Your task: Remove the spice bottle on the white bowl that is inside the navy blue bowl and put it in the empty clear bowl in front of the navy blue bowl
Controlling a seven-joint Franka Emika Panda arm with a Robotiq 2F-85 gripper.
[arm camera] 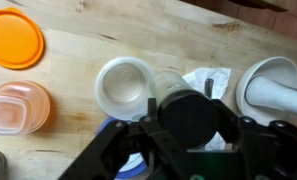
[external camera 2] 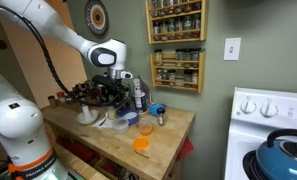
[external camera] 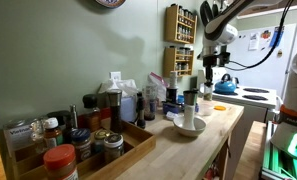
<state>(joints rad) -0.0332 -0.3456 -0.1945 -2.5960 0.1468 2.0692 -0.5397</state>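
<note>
I have the gripper (arm camera: 181,98) closed on the spice bottle (arm camera: 190,120). In the wrist view its dark fingers (arm camera: 150,108) stand against both sides of the black cap, and the clear body of the bottle points away from the camera. The bottle is held up off the counter (arm camera: 88,30). It looks large and close to the lens, while the things below it are small.

Just left of the bottle is the white bowl (arm camera: 123,85), round and pale inside, and the bottle's far end overlaps its right rim in this view. A sliver of blue (arm camera: 128,165) shows at the near edge under the gripper body. I cannot tell whether that is the navy blue bowl. Well to the left, near the picture's edge, sits the clear bowl (arm camera: 16,108), and beyond it on the far side lies an orange lid (arm camera: 13,38), apart from the bowl.

To the right of the bottle I see crumpled white paper (arm camera: 210,78), and further right a white mortar with a pestle (arm camera: 273,85) in it.

In an exterior view the arm (external camera: 220,25) comes down from the upper right, and the tool hangs well above the wooden top.
</note>
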